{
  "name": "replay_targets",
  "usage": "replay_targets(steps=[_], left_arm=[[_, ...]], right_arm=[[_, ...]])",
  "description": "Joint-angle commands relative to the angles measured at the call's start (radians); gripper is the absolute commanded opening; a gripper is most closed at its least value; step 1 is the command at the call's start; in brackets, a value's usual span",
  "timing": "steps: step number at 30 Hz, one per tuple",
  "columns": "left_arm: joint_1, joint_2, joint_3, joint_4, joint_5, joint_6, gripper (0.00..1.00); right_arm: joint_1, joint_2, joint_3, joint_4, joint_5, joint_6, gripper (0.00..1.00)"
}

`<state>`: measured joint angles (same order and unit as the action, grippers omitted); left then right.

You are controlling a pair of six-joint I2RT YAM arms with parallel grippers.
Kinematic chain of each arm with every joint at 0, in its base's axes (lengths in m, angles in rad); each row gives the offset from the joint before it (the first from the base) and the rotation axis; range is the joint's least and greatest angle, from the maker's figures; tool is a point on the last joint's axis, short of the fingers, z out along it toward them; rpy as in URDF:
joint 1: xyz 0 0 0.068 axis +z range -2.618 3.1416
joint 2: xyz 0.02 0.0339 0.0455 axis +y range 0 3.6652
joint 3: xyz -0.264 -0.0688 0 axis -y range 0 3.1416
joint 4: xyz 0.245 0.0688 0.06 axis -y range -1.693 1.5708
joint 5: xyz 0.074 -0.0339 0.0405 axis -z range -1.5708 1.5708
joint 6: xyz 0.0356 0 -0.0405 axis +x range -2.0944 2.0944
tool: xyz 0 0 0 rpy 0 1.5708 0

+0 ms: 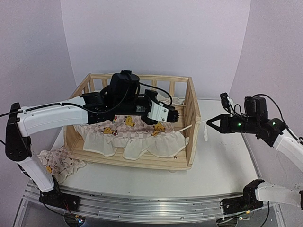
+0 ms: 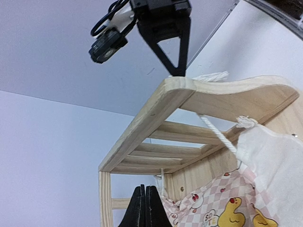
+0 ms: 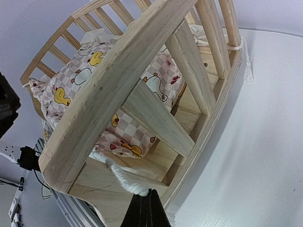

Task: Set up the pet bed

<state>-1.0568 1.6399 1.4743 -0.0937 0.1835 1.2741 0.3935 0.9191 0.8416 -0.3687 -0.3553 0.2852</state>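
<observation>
The pet bed's pine frame (image 1: pixel 191 109) stands mid-table, with the checked duck cushion (image 1: pixel 128 127) lying inside and its ruffle spilling over the low front side. My left gripper (image 1: pixel 176 115) hovers over the cushion near the right rail. Its fingers (image 2: pixel 144 208) are pressed together with nothing between them, and a thin tie hangs just beside them. My right gripper (image 1: pixel 208 121) is outside the right rail, shut on the cushion's white tie string (image 3: pixel 124 177). That string (image 2: pixel 218 135) runs from the cushion's corner under the frame's top rail to the fingertips.
A second piece of checked ruffled cloth (image 1: pixel 57 163) lies on the table at the bed's left front corner. A metal rail (image 1: pixel 142 205) runs along the near table edge by the arm bases. White table (image 1: pixel 222 161) lies to the right of the bed.
</observation>
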Motion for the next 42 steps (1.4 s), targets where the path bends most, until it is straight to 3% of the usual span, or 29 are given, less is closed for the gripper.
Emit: replay_targets(steps=[1, 4, 7, 11, 15, 24, 30, 38, 42], left_arm=[[-0.003, -0.018, -0.002, -0.15, 0.115, -0.159, 0.0], [-0.011, 0.008, 0.013, -0.157, 0.145, -0.303, 0.02], [-0.054, 0.008, -0.06, -0.11, 0.197, -0.38, 0.18], [-0.136, 0.037, -0.159, 0.0, 0.161, -0.383, 0.42], [-0.151, 0.087, -0.174, 0.179, 0.061, -0.43, 0.53], [-0.147, 0.203, -0.168, 0.372, -0.081, -0.505, 0.59], [-0.137, 0.275, -0.112, 0.321, -0.07, -0.515, 0.55], [-0.115, 0.322, -0.06, 0.307, -0.098, -0.493, 0.37], [-0.102, 0.313, -0.056, 0.232, -0.086, -0.489, 0.44]], right_arm=[[0.0, 0.042, 0.073, 0.0, -0.013, -0.002, 0.0], [0.001, 0.059, 0.087, 0.001, -0.018, 0.016, 0.0], [0.0, 0.068, 0.083, 0.006, -0.024, 0.032, 0.0], [0.0, 0.064, 0.071, 0.012, -0.026, 0.045, 0.0], [0.001, 0.047, 0.061, 0.014, -0.028, 0.045, 0.0], [0.001, 0.029, 0.04, 0.03, -0.038, 0.03, 0.0], [0.001, 0.029, 0.044, 0.031, -0.05, 0.014, 0.0], [0.001, 0.026, 0.039, 0.038, -0.059, 0.015, 0.0], [0.0, 0.023, 0.039, 0.041, -0.06, 0.012, 0.0]])
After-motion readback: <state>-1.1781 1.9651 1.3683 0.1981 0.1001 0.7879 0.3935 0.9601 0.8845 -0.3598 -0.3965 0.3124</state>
